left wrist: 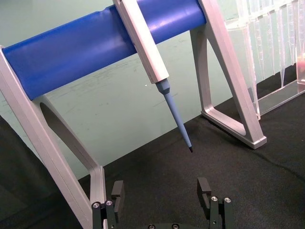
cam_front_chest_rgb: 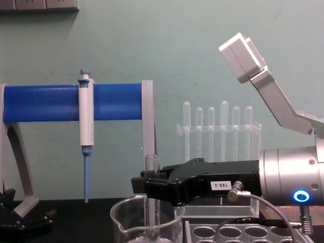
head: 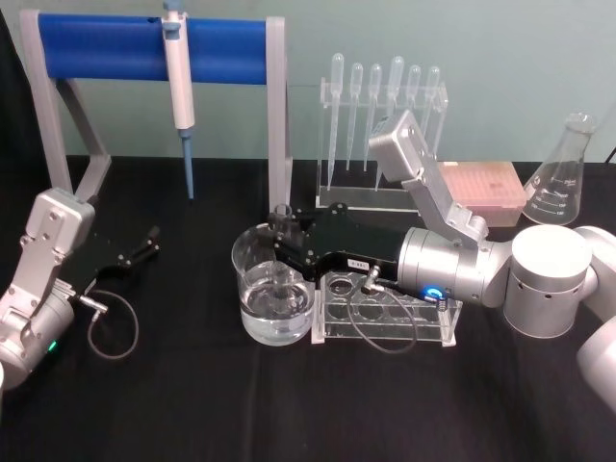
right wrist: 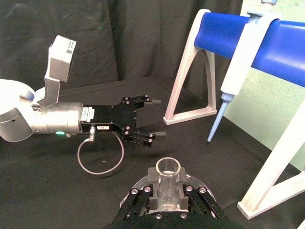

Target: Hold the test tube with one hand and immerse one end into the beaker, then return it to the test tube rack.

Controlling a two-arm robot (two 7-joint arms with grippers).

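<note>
My right gripper [head: 282,234] reaches in from the right and is shut on the test tube [head: 282,214], holding it upright over the beaker [head: 241,265]. The tube's lower end hangs inside the beaker, down at the water. In the chest view the test tube [cam_front_chest_rgb: 151,166] rises above the right gripper [cam_front_chest_rgb: 148,187] and passes below the rim of the beaker [cam_front_chest_rgb: 121,210]. The right wrist view looks down on the open rim of the test tube [right wrist: 167,167]. My left gripper [head: 144,245] rests open at the table's left, with both fingers [left wrist: 116,189] apart and nothing between them.
A blue-barred stand [head: 106,48] holding a pipettor [head: 178,67] stands at the back left. Behind the beaker is a rack of plastic pipettes [head: 385,96]. A clear tube rack [head: 404,313] lies under my right wrist. A pink box [head: 486,188] and a conical flask [head: 563,178] stand at the back right.
</note>
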